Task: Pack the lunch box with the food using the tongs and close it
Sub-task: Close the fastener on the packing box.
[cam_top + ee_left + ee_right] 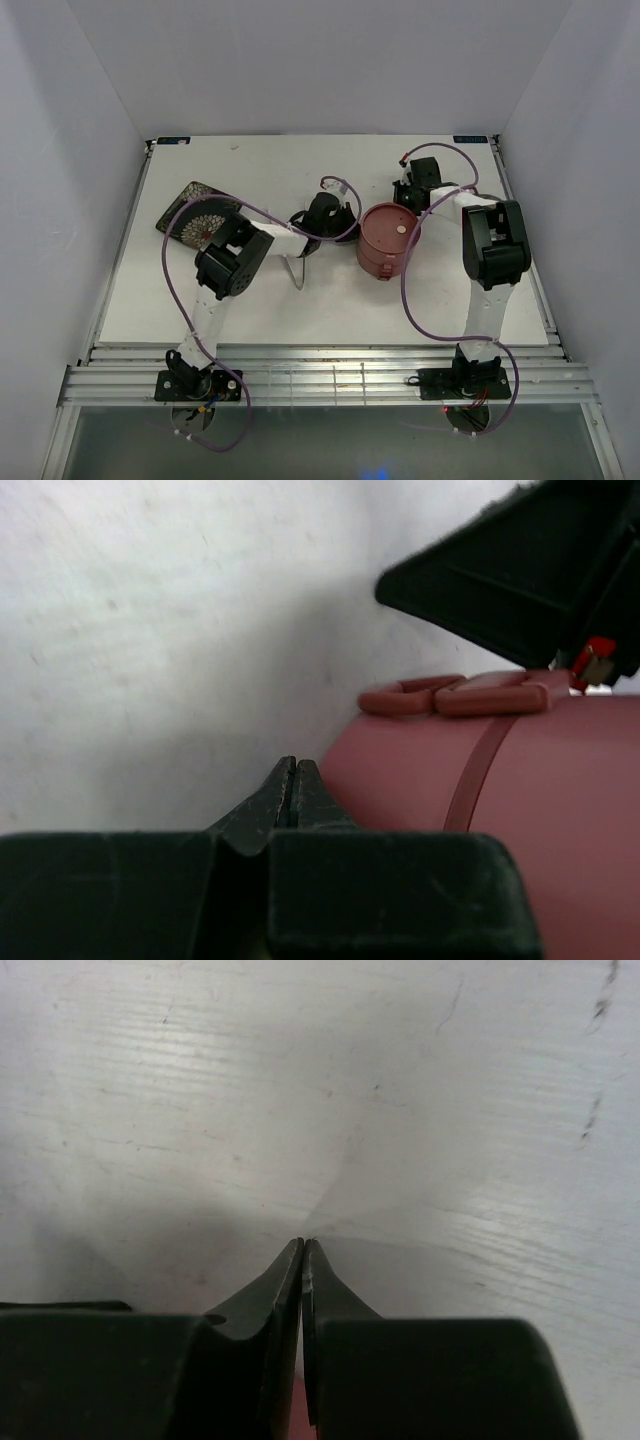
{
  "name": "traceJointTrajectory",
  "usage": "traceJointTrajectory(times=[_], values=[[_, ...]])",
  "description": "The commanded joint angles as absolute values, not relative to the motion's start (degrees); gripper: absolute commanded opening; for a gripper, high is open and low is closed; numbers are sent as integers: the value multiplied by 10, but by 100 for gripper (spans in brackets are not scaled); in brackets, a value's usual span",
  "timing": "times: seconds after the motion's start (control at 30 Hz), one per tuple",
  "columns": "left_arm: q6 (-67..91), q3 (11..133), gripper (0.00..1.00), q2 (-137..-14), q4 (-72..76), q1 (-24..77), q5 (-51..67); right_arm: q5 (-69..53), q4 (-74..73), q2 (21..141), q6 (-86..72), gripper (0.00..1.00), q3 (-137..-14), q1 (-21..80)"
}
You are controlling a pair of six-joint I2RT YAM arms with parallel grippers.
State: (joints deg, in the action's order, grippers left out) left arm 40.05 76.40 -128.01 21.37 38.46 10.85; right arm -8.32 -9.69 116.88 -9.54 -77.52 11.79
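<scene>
Overhead, the round dusty-red tiered lunch box (386,248) stands closed near the middle of the white table (330,315), and its flat dark-red lid (390,226) carries one small pale spot toward its right side. Only this view takes in the thin silver metal tongs (296,270). They lie in a V on the table left of the box, apart from it and close beside the left arm's wrist. The same view alone shows the dark square floral-patterned plate (192,215) at the far left. The left gripper (340,222) sits between the tongs and the box, and the right gripper (408,190) sits just past the box's far side. The left wrist camera adds what the overhead cannot. Its fingers (285,800) are pressed together tip to tip with nothing between them. Just to their right rises the box's smooth matte red wall, with a darker band running down it and two flat looped handles (455,695) lying at the top edge. Whether the fingers touch the wall cannot be told. A black part of the other arm hangs above the box. The right wrist camera shows its own fingers (285,1290) likewise pressed together and empty, over bare, faintly scuffed table.
</scene>
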Motion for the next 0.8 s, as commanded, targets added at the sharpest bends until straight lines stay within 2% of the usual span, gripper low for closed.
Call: traceJointTrajectory(times=[0.0,0.17,0.4,0.53,0.77], values=[[403,741,0,-1208,213,379,101,-93,-143,1168,-115,8,-743,113],[350,728,0,-1155,211,371,100,-83,-153,1147,-134,8,-737,81],[291,740,0,-1096,177,347,87,15,-249,1022,-165,8,-722,47],[237,752,0,-1067,166,328,112,-22,-237,934,-191,8,-624,65],[214,836,0,-1063,171,318,289,22,-201,770,-276,8,-442,161]])
